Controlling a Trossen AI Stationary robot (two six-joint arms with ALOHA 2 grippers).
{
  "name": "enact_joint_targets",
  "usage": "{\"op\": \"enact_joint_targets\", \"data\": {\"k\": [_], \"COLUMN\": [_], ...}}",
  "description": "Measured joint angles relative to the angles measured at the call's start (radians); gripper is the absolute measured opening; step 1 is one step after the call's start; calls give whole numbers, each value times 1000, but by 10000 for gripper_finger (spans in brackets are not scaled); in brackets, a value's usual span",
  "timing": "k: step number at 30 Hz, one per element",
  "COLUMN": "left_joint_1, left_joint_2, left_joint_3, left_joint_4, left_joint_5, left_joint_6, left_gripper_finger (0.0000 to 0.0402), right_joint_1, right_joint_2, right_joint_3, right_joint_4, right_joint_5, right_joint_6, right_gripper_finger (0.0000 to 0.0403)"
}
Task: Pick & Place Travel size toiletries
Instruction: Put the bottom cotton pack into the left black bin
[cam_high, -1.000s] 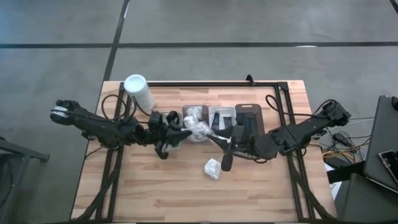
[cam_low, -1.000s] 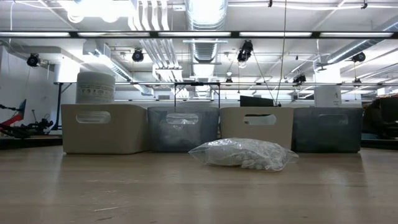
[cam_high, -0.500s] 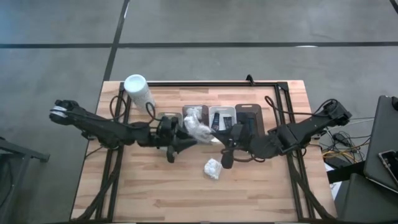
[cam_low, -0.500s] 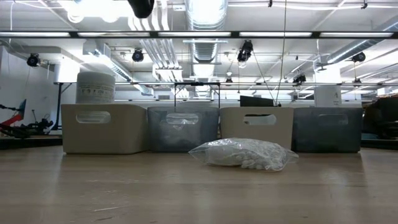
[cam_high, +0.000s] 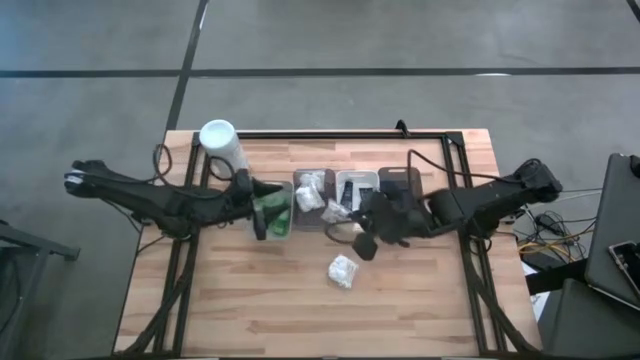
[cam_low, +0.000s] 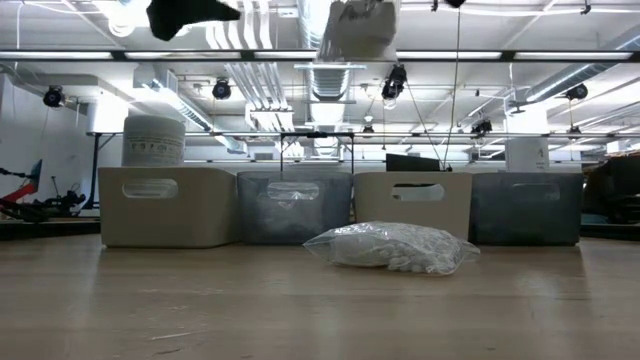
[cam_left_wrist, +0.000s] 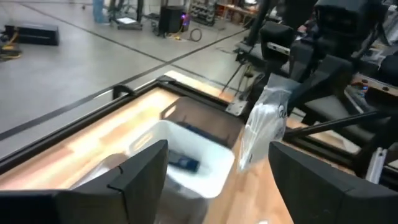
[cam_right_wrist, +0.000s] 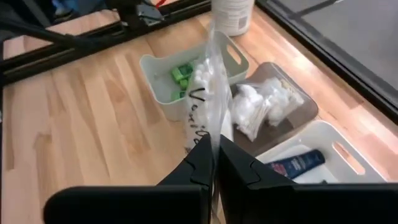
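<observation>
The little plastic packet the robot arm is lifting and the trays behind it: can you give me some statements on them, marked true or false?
1. The right gripper pinches a clear packet of white bits. True.
2. The left gripper holds that packet. False: its fingers stand open and empty.
3. Another packet lies on the table. True.
4. The green bottles lie on bare wood. False: they sit in a pale tray.
5. The white container lies toppled. False: it stands upright.

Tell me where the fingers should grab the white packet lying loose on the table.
Probably come from straight above and pinch the crumpled packet across its raised middle: it lies flat and alone on the bare table, in front of the trays, so nothing crowds it.
</observation>
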Motion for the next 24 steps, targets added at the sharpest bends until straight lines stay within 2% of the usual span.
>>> {"op": "enact_joint_targets", "data": {"k": [6,11,17,20,24], "left_joint_1": [0,2,24,47,100], "left_joint_2": [-81,-111,-129,-130,-129], "left_joint_3": [0,0,0,0,0], "left_joint_4": [-123,-236,-295,-298,-298], "left_joint_5": [-36,-88,-93,-94,-93], "left_joint_6": [-15,-14,28,76,135], "left_gripper_finger": [278,278,278,278,278], "right_joint_1": [-185,-324,-462,-507,-553], "right_joint_2": [57,155,293,349,420], "right_joint_3": [-2,-3,6,25,66], "right_joint_4": [91,181,252,246,269], "right_joint_5": [-224,-441,-619,-650,-777], "right_joint_6": [-156,-274,-320,-324,-323], "right_gripper_finger": [8,8,8,8,8]}}
